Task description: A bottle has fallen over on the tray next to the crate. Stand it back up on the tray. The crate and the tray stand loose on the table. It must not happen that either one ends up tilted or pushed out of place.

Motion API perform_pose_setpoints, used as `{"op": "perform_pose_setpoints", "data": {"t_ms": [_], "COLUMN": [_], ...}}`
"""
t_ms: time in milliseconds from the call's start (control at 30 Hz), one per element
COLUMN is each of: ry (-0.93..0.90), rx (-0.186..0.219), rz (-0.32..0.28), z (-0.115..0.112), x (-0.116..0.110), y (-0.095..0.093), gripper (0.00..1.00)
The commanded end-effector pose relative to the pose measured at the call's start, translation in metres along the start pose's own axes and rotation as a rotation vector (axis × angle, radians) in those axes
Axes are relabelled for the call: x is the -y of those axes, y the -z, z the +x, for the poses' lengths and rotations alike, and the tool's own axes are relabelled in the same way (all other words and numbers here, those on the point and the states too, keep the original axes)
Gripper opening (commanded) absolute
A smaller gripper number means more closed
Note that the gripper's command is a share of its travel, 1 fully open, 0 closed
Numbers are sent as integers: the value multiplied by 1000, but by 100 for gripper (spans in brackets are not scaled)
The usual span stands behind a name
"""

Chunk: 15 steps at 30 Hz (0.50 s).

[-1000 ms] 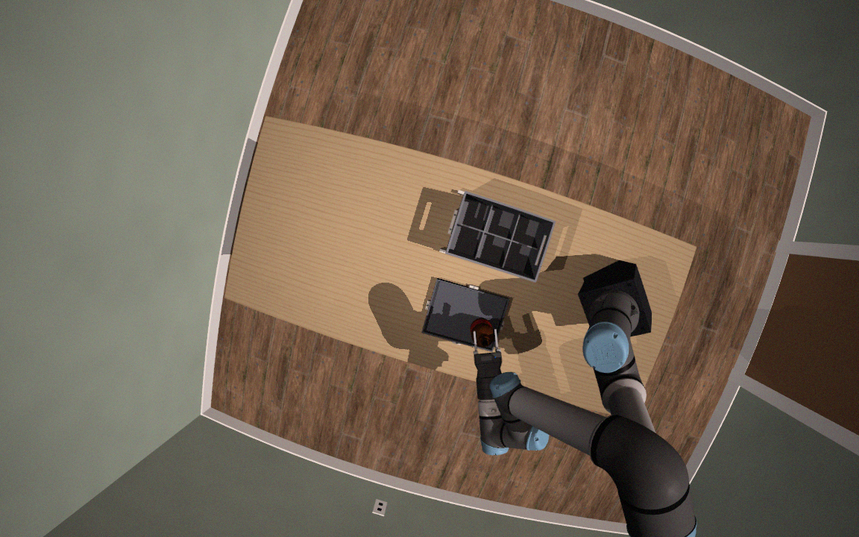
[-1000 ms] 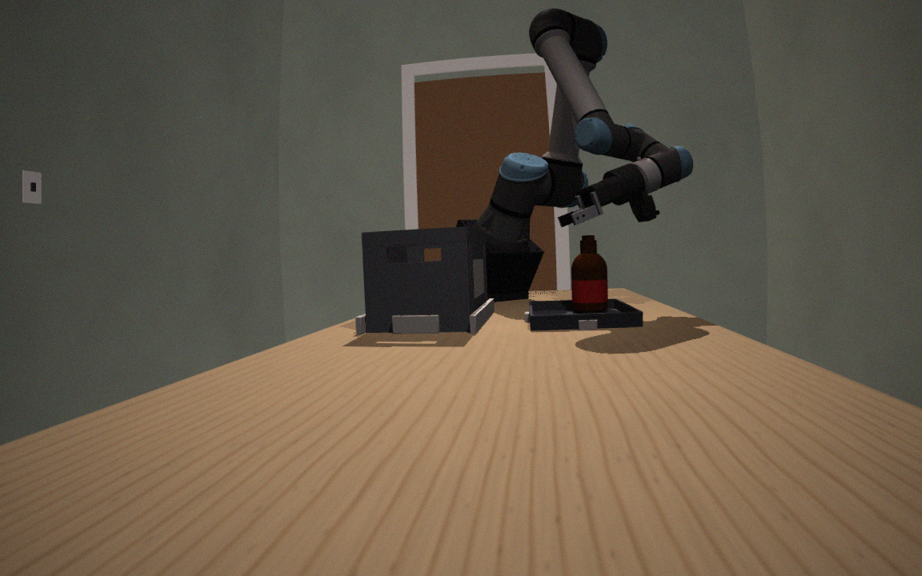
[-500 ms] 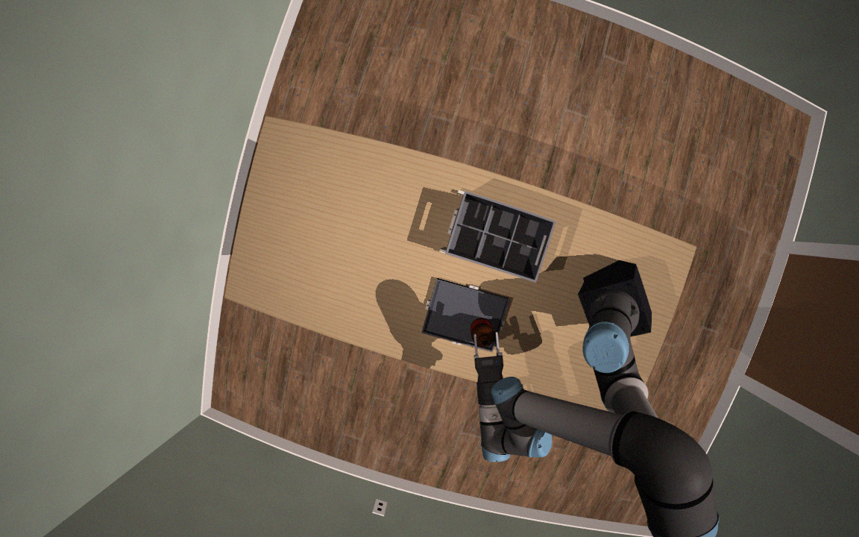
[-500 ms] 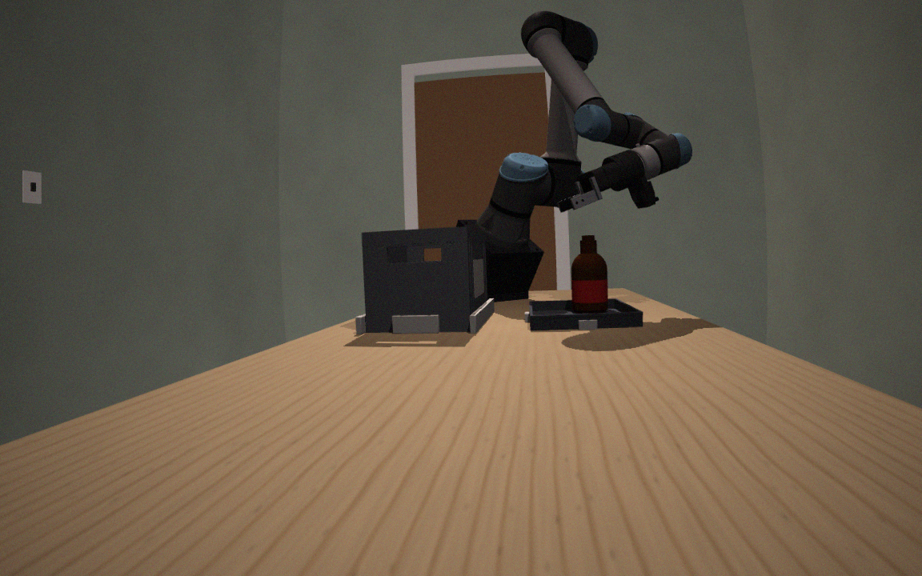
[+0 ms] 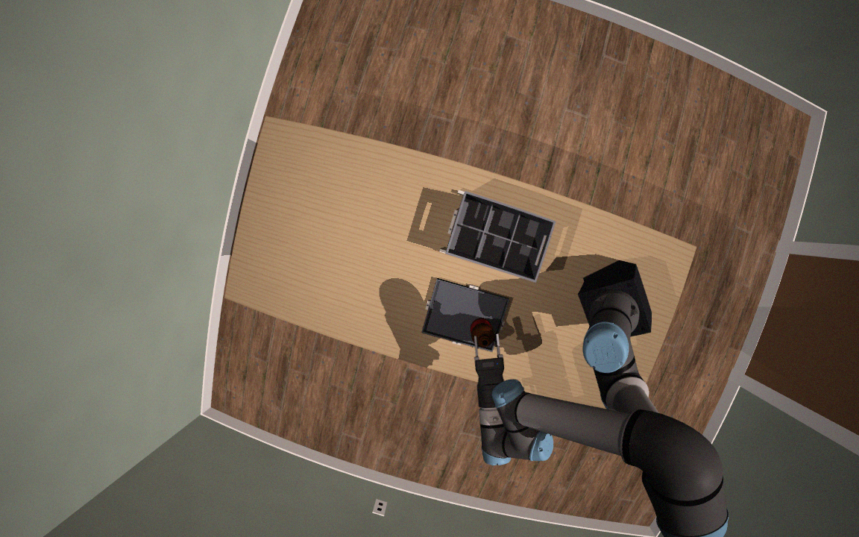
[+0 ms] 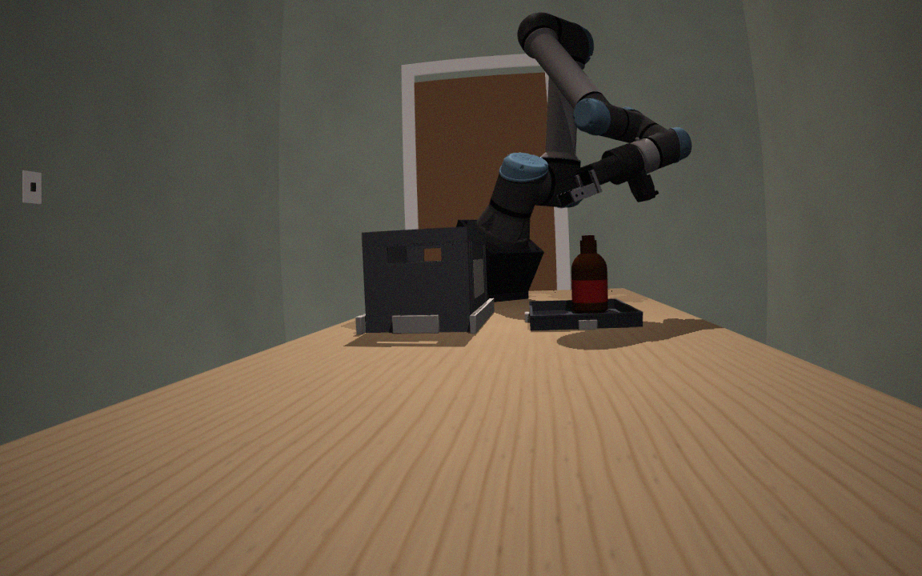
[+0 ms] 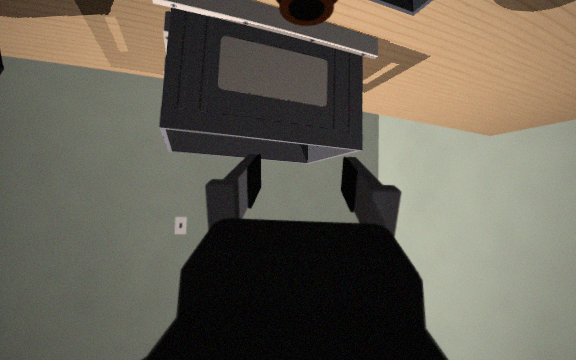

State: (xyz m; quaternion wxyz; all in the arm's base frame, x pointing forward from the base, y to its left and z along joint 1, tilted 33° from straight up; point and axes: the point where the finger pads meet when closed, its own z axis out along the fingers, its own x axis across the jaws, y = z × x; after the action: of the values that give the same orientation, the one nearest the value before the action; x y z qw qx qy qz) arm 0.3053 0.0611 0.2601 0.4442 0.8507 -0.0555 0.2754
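The brown bottle (image 5: 481, 327) (image 6: 588, 282) with a red label stands upright on the dark tray (image 5: 449, 313) (image 6: 557, 318), near the tray's corner closest to the arm. In the wrist view only its mouth (image 7: 305, 9) shows, at the top edge. My gripper (image 5: 486, 344) (image 6: 577, 194) (image 7: 301, 172) is open and empty. It hangs well above the bottle's cap, tilted, a little off to the side of it. Nothing is between the fingers.
The dark crate (image 5: 505, 208) (image 6: 414, 286) (image 7: 263, 125) with several compartments stands beside the tray on the wooden table (image 6: 450, 430). The arm's base (image 5: 616, 287) sits at the table's end behind the tray. The table edge runs close to the tray.
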Motion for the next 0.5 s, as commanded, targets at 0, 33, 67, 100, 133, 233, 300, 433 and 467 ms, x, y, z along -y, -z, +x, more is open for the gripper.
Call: {"op": "perform_pose_setpoints", "data": {"t_ms": [0,33,67,100,133,233,300,433,467], "ry": [-1,-1,-1,-1,-1,-1,-1,-1,-1], "rx": [-1,-1,-1,-1,-1,-1,-1,-1,-1], "rz": [0,0,0,0,0,0,0,0,0], "z": [0,0,0,0,0,0,0,0,0], "x": [-1,-1,-1,-1,-1,-1,-1,-1,-1], "y": [0,1,1,1,1,1,1,1,1], "gripper": [100,100,100,100,100,0,0,0,0]}}
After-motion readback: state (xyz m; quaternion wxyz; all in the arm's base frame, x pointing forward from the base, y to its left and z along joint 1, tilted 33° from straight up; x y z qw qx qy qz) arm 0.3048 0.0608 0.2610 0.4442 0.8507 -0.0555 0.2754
